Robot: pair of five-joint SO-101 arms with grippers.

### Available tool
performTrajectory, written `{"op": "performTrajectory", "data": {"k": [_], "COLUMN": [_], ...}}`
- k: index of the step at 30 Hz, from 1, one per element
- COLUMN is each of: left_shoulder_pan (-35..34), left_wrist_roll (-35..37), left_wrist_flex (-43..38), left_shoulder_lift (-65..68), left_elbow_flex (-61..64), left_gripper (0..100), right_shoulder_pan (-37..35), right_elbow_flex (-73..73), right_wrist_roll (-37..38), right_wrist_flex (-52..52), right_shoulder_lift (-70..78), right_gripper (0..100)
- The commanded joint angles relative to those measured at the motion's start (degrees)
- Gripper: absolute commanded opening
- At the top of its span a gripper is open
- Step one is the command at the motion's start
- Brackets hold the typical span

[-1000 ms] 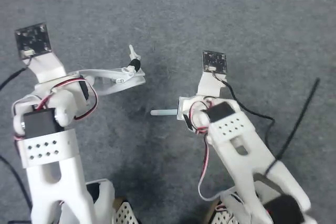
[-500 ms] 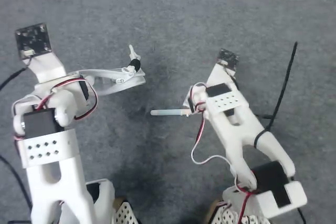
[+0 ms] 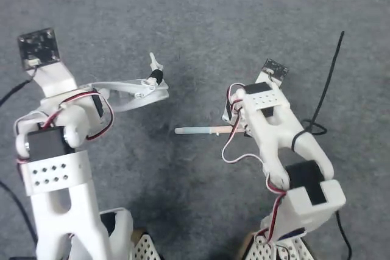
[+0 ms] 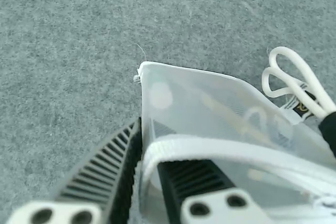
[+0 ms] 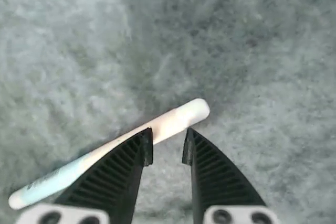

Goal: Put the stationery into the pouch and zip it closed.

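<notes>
Right gripper (image 5: 167, 135) has swung round onto the pen (image 5: 89, 161) end, jaws barely apart, left gripper (image 4: 149, 145) pinching the pouch (image 4: 210, 103); looks like the grab step, next squeeze and lift.

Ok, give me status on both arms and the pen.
Left end effector shut on pouch. Right end effector open, tips at pen. Pen flat on mat, not yet gripped.

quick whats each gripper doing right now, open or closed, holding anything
Left gripper: closed on the pouch.
Right gripper: slightly open, holding nothing, its tips at the pen.
</notes>
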Motion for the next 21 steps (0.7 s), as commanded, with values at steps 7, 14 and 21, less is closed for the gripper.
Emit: {"op": "performTrajectory", "data": {"k": [7,14,21], "left_shoulder_pan": [-0.26,-0.26,-0.26], "left_wrist_roll": [-0.62,-0.62,-0.62], "left_wrist_flex": [-1.93,-1.85,-1.85], "left_shoulder_lift": [0.09,0.09,0.09], "left_elbow_flex": [-0.22,-0.22,-0.22], "left_gripper": [1,1,1], "right_shoulder_pan": [3.91,3.91,3.47], "right_elbow_flex": [-8.79,-13.01,-18.73], "right_wrist_roll": [-0.70,-0.53,-0.70], "right_wrist_flex": [0.22,0.66,8.66], "right_shoulder_lift": [5.93,12.70,13.85], "right_gripper": [9.6,9.1,9.1]}}
